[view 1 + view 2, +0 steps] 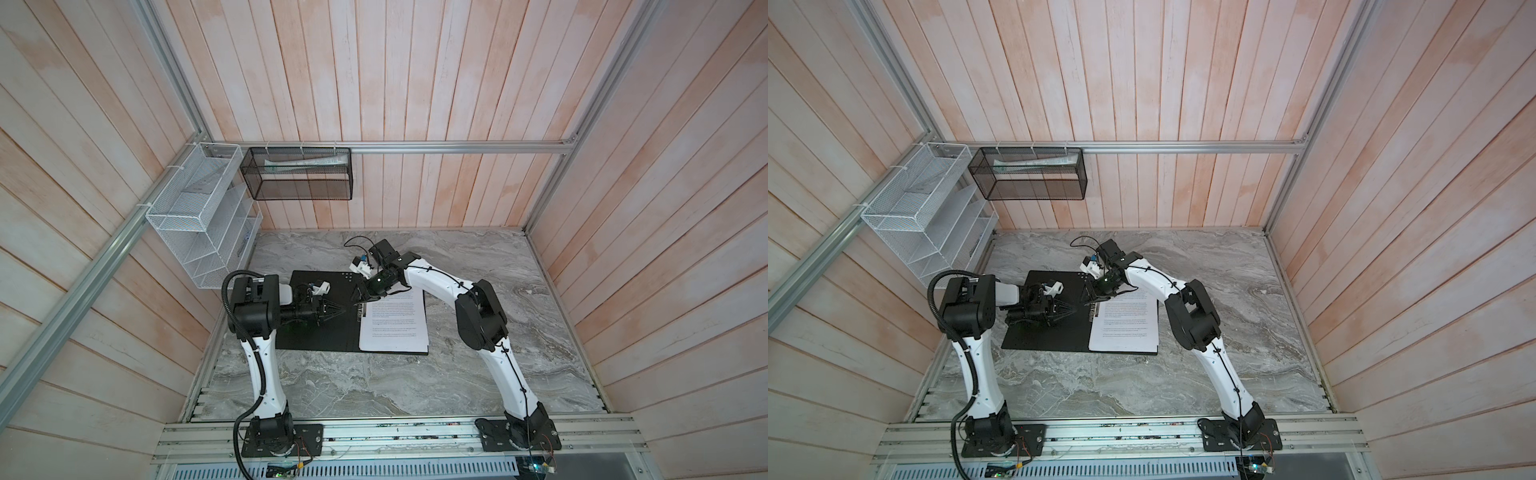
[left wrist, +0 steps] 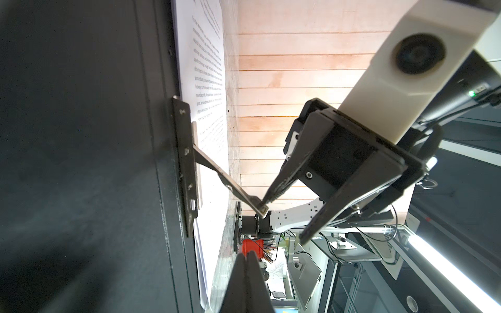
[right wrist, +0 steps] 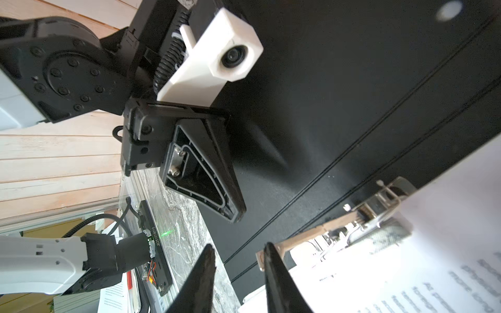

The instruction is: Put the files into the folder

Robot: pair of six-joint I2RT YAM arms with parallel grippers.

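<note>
Both top views show the folder point(image 1: 316, 332) point(image 1: 1042, 336) lying open on the grey desk point(image 1: 374, 386), with its black inside facing up. The files point(image 1: 395, 328) point(image 1: 1125, 332) lie flat on the folder's right half. They are white sheets full of small black words. One long edge of the files sits by the folder's middle fold, where the spine clip point(image 2: 185, 162) is fixed.

My left end effector point(image 1: 343, 309) point(image 1: 1071, 311) is low over the folder's bare left half and points at the fold. Its two fingers are pressed together, and nothing is between them. I cannot tell if it touches the folder.

My right end effector point(image 1: 361, 297) point(image 1: 1092, 297) reaches down over the far part of the fold, right at the clip. Its fingers stand a little apart. In the left wrist view, the clip's thin metal lever point(image 2: 225, 181) sticks up from the folder at a slant. The tip of one finger point(image 2: 268, 200) touches the end of that lever. The other finger is away from it, so the right end effector point(image 2: 284, 220) is not clamped on anything. In the right wrist view, the lever's end point(image 3: 261, 256) sits in the gap between my two dark fingers, touching one of them.

Past the folder's far left corner, a white wire rack point(image 1: 195, 224) and a black mesh basket point(image 1: 299, 174) hang on the wooden walls.
</note>
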